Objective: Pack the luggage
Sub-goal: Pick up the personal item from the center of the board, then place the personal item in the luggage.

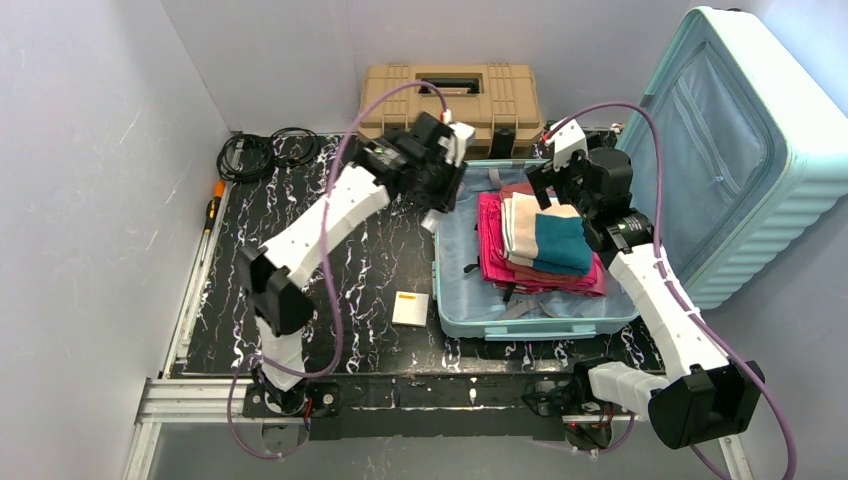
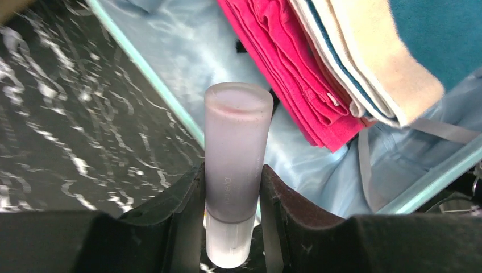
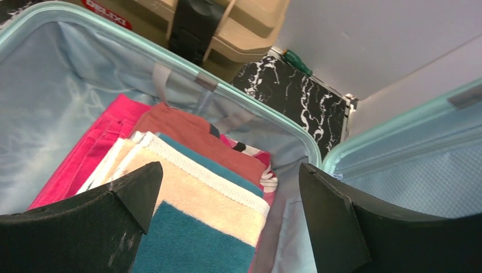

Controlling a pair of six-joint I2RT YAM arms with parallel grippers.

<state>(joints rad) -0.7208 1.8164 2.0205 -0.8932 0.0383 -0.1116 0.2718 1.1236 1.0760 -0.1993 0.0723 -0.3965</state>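
Note:
The mint-blue luggage [image 1: 470, 322] lies open on the table, its ribbed lid [image 1: 760, 140] standing up at the right. Inside lie folded clothes: a pink pile [image 1: 492, 245] under a cream and teal towel [image 1: 550, 238]. My left gripper [image 1: 437, 205] is shut on a frosted lilac tube [image 2: 236, 159] and holds it over the luggage's left rim [image 2: 170, 102]. My right gripper [image 3: 227, 187] is open and empty just above the towel [image 3: 193, 205], near the luggage's far right corner.
A tan toolbox [image 1: 452, 95] with black latches stands behind the luggage. A small yellow-and-white card [image 1: 410, 309] lies on the black marbled table left of the luggage. Coiled black cables [image 1: 262, 152] and an orange-handled screwdriver [image 1: 213, 208] lie at the far left.

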